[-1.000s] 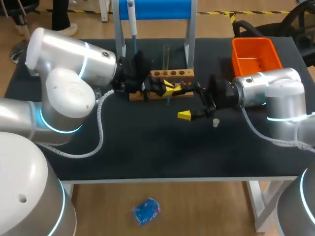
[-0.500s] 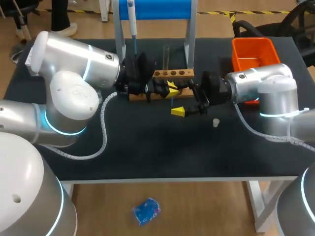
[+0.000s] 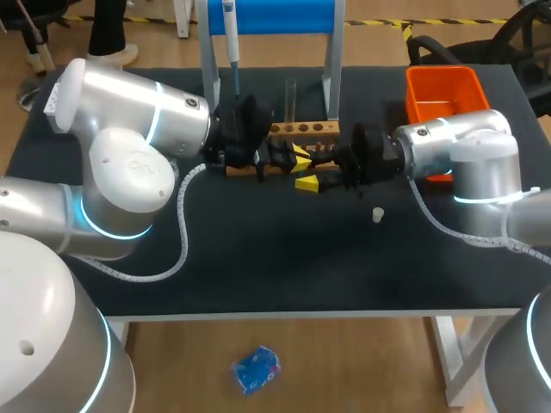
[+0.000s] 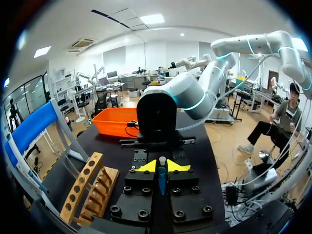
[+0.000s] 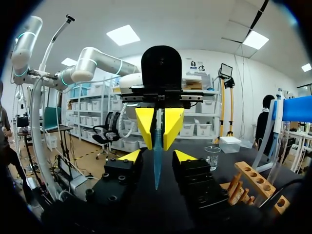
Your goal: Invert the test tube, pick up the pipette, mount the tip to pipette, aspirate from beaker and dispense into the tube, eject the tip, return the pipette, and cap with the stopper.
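While left tool [image 4: 162, 167] clamps tip [image 4: 162, 183], right tool [image 5: 157, 157] gapes.

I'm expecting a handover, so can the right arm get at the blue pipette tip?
Probably yes: the right gripper is open, facing the blue pipette tip, which hangs bare below the left gripper.

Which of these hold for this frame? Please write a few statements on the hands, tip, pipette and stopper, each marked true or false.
1. The left hand is closed on a blue pipette tip. True.
2. The right hand is clamped on that tip too. False: its fingers stand open, apart on either side of the tip's end.
3. The pipette hangs at the blue stand. True.
4. The stopper sits in the test tube. False: it lies on the table, while the tube stands uncapped in the rack.
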Robot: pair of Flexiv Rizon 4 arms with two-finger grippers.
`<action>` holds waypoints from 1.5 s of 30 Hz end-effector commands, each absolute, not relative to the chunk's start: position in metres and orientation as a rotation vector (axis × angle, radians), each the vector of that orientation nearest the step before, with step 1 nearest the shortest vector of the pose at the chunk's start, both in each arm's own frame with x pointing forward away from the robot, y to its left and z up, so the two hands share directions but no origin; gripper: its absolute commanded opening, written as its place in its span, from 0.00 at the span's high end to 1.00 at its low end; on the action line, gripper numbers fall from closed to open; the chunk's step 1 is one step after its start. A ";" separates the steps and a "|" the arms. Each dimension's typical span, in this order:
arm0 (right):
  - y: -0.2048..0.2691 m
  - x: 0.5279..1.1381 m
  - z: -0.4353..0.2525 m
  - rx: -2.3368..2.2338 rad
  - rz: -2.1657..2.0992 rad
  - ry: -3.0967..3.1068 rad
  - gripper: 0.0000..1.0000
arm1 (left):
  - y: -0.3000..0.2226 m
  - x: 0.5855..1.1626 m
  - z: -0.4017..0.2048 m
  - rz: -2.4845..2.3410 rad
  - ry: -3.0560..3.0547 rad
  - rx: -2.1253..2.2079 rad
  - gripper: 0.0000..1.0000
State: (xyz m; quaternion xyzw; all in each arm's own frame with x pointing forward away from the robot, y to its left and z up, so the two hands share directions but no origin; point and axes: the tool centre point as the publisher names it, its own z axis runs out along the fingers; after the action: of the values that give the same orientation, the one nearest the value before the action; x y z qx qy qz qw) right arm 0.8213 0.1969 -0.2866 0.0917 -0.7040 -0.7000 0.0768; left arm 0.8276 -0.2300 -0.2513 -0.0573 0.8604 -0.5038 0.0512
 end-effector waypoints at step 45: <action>0.135 0.773 -0.284 0.186 -2.087 -2.151 1.00 | -0.175 0.886 -0.207 -1.291 2.479 -0.388 0.00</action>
State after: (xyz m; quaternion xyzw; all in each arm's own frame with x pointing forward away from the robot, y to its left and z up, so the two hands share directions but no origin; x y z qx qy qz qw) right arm 0.7891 0.1519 -0.2925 0.0716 -0.7090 -0.6968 0.0814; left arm 0.8841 -0.1737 -0.2036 -0.1349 0.8669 -0.4531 0.1579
